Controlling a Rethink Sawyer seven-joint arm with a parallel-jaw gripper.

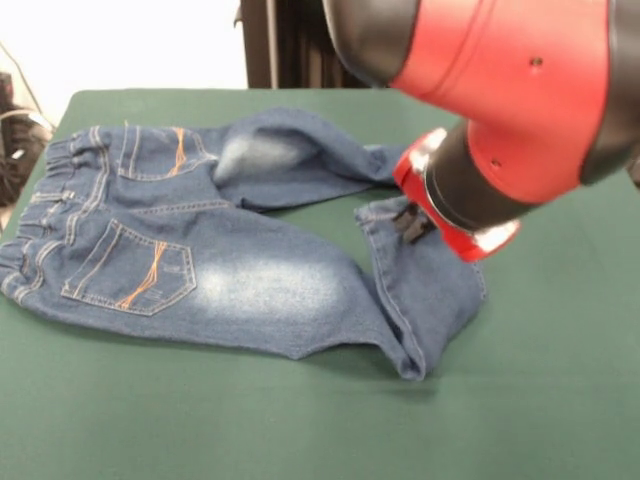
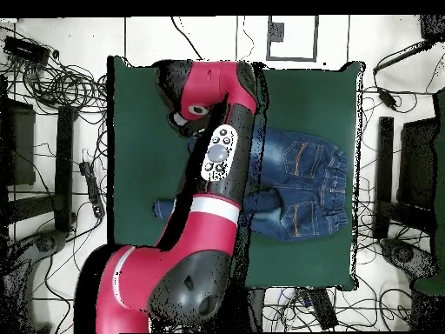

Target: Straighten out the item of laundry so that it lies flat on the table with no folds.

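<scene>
Fingers: small black tips below the red wrist ring, at the hem of the folded-back trouser leg; released or clenched, cannot tell, since the wrist hides most of them. Hidden in the overhead view beneath the arm.

Arm: red and black, entering from the upper right of the front view; in the overhead view, stretched from the bottom edge across the middle of the surface, covering the leg ends of the jeans.

Jeans: blue denim with orange stitching, back pockets up, elastic waistband toward the left edge of the front view. Upper leg spread toward the wrist; lower leg doubled back on itself at the knee, hem at the fingers. Faded whitish patches on both thighs. In the overhead view, waistband toward the right edge.

Surface: dark green cloth, rounded corners, bare around the jeans.

Room: pale floor with black cables trailing on it at both sides of the surface; dark stands along the left and right edges.
</scene>
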